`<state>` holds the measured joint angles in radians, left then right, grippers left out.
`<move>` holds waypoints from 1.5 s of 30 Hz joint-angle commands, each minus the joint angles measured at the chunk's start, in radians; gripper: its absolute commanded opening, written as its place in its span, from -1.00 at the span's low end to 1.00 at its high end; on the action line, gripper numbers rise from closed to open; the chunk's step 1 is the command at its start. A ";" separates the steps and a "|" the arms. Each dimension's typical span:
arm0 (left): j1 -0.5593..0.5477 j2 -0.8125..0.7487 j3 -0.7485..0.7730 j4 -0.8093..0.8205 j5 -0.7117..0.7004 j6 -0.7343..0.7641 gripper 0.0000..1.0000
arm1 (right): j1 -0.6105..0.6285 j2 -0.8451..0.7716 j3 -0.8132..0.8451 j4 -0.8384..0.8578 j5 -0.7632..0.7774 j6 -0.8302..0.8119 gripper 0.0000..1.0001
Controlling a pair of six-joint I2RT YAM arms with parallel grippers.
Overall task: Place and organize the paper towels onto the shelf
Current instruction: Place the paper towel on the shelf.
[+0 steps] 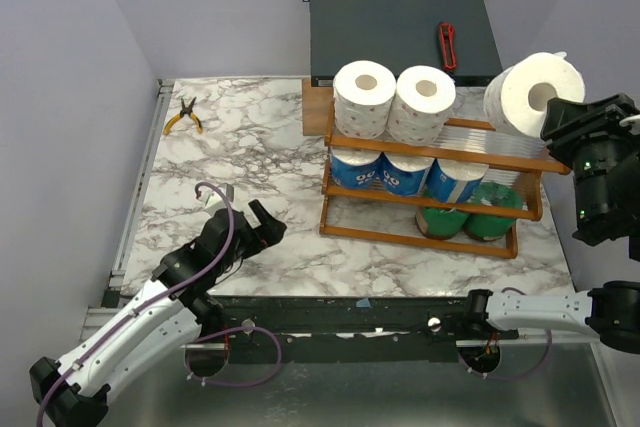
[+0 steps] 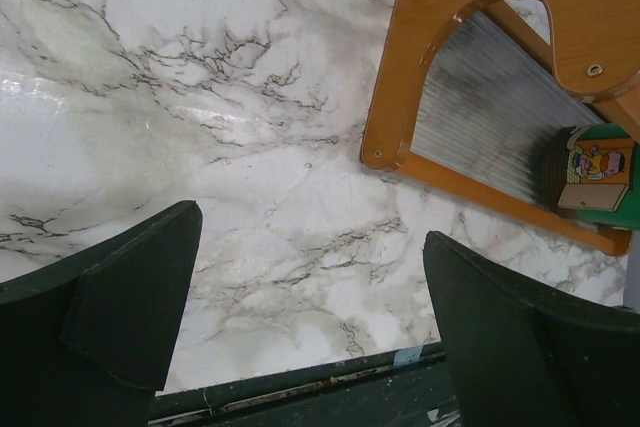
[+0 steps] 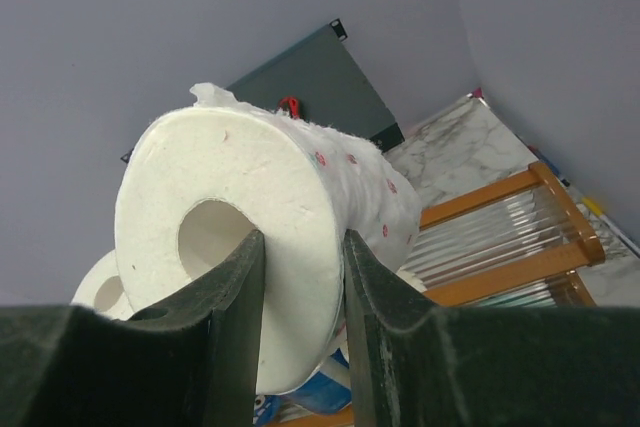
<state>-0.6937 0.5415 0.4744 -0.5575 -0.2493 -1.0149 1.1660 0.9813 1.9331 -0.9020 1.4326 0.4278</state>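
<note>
Right now the right claw is clamped on the wall of a white roll, with one finger inside the hollow core and one outside. It holds the roll in the air above the right end of the shelf, over the top tier. The free spot lies below and just left of the roll, beside two white rolls. The held roll's long axis points back toward the claw. The left claw stands wide apart and empty over the tabletop, well away from that spot.

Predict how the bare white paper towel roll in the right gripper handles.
Probably light: the right gripper holds the bare white paper towel roll aloft by one pinched wall. Likely squashy: fluffy torn edge. Cylindrical, so it may roll.
</note>
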 commanded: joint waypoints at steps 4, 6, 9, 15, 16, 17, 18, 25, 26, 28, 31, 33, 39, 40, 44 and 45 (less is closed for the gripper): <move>0.006 0.030 -0.018 0.072 0.053 0.031 0.97 | 0.008 -0.004 -0.131 0.286 0.138 -0.193 -0.78; 0.006 0.039 -0.022 0.083 0.063 0.032 0.97 | 0.015 -0.011 -0.173 0.368 0.156 -0.241 -0.78; 0.006 0.056 -0.026 0.095 0.081 0.036 0.97 | 0.041 -0.048 -0.274 0.624 0.200 -0.422 -0.78; 0.006 0.084 -0.018 0.103 0.096 0.055 0.97 | 0.109 -0.124 -0.532 1.399 0.278 -0.997 -0.81; 0.006 0.089 -0.016 0.106 0.098 0.061 0.97 | 0.109 -0.140 -0.542 1.399 0.280 -0.989 -0.80; 0.006 0.093 -0.013 0.107 0.099 0.064 0.97 | 0.112 -0.149 -0.549 1.399 0.286 -0.987 -0.81; 0.006 0.096 -0.012 0.107 0.101 0.068 0.97 | 0.113 -0.151 -0.552 1.399 0.296 -0.988 -0.80; 0.006 0.128 0.006 0.120 0.117 0.080 0.97 | 0.115 -0.145 -0.546 1.396 0.299 -0.998 -0.78; 0.006 0.128 0.009 0.119 0.117 0.080 0.97 | 0.114 -0.144 -0.540 1.396 0.295 -1.001 -0.78; 0.006 0.126 0.012 0.119 0.113 0.083 0.97 | 0.114 -0.128 -0.528 1.394 0.288 -1.011 -0.77; 0.005 0.117 0.019 0.120 0.109 0.087 0.97 | 0.114 -0.088 -0.505 1.394 0.272 -1.028 -0.74; 0.006 0.114 0.028 0.118 0.108 0.091 0.97 | 0.115 -0.072 -0.491 1.394 0.265 -1.034 -0.73; 0.005 0.114 0.035 0.129 0.119 0.093 0.97 | 0.115 -0.059 -0.475 1.396 0.276 -1.040 -0.72; 0.006 0.116 0.038 0.130 0.122 0.093 0.97 | 0.116 -0.056 -0.476 1.397 0.279 -1.041 -0.72; 0.005 0.119 0.071 0.109 0.108 0.109 0.97 | 0.123 -0.056 -0.469 1.397 0.285 -1.037 -0.71; 0.006 0.117 0.085 0.099 0.098 0.118 0.97 | 0.124 -0.058 -0.463 1.397 0.287 -1.044 -0.71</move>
<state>-0.6930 0.6651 0.4873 -0.4519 -0.1452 -0.9333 1.2781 0.9310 1.4231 0.4591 1.5604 -0.6033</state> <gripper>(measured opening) 0.986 0.334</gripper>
